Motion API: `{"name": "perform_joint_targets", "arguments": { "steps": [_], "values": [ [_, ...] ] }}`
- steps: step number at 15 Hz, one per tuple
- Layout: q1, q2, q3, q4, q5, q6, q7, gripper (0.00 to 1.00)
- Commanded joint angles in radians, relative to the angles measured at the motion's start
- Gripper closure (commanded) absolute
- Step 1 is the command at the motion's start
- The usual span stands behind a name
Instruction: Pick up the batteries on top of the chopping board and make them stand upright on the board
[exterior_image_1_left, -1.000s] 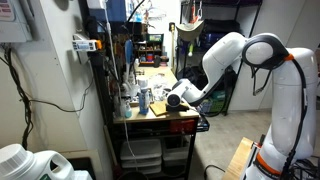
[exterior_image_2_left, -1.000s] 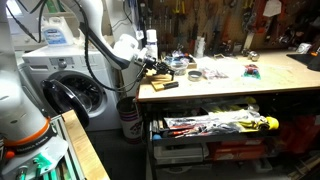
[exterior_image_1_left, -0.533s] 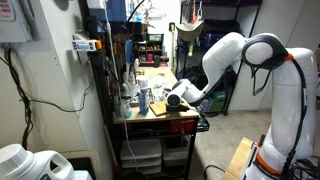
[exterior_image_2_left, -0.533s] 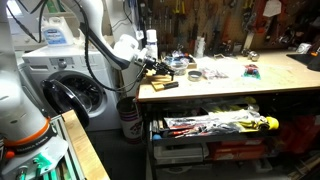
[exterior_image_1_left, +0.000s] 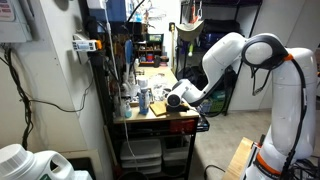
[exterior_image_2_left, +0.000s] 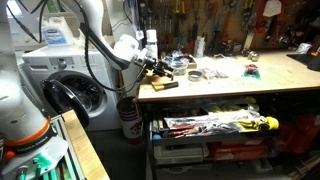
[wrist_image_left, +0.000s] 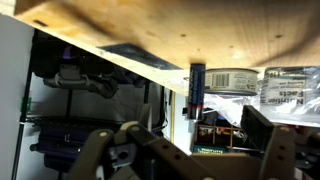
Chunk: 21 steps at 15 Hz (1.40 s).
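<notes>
The wrist view is upside down. In it one battery (wrist_image_left: 196, 88), a slim dark cylinder with a blue band, stands upright on the pale wooden chopping board (wrist_image_left: 120, 35). My gripper (wrist_image_left: 190, 135) is open around it, and its fingers (wrist_image_left: 262, 128) stand apart from the battery on both sides. In both exterior views the gripper (exterior_image_1_left: 171, 98) (exterior_image_2_left: 160, 68) hovers low over the chopping board (exterior_image_1_left: 158, 111) (exterior_image_2_left: 166, 85) at the end of the workbench. Any batteries there are too small to make out.
Bottles and cans (exterior_image_1_left: 136, 92) stand beside the board, and a labelled can (wrist_image_left: 232, 79) and a clear plastic bag (wrist_image_left: 292, 85) stand just behind the battery. Small parts and bowls (exterior_image_2_left: 215, 72) lie further along the bench. The bench edge (exterior_image_2_left: 150, 98) is close to the board.
The gripper's fingers have spread apart and let go of the battery, which now stands by itself on the board. The arm has hardly moved.
</notes>
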<state>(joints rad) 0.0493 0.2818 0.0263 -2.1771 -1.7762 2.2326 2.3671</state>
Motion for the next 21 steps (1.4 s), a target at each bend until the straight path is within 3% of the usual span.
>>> {"name": "perform_joint_targets", "arguments": {
  "steps": [1,5,10,16,21],
  "values": [
    [-0.024,-0.054,0.015,-0.031,0.029,0.015,-0.035,0.00],
    [-0.042,-0.115,0.014,-0.042,0.090,0.089,-0.131,0.00],
    [-0.075,-0.165,-0.001,-0.034,0.268,0.292,-0.381,0.00],
    [-0.102,-0.154,-0.007,-0.056,0.704,0.480,-0.851,0.00],
    [-0.149,-0.145,0.082,-0.056,1.088,0.404,-1.249,0.00]
  ]
}}
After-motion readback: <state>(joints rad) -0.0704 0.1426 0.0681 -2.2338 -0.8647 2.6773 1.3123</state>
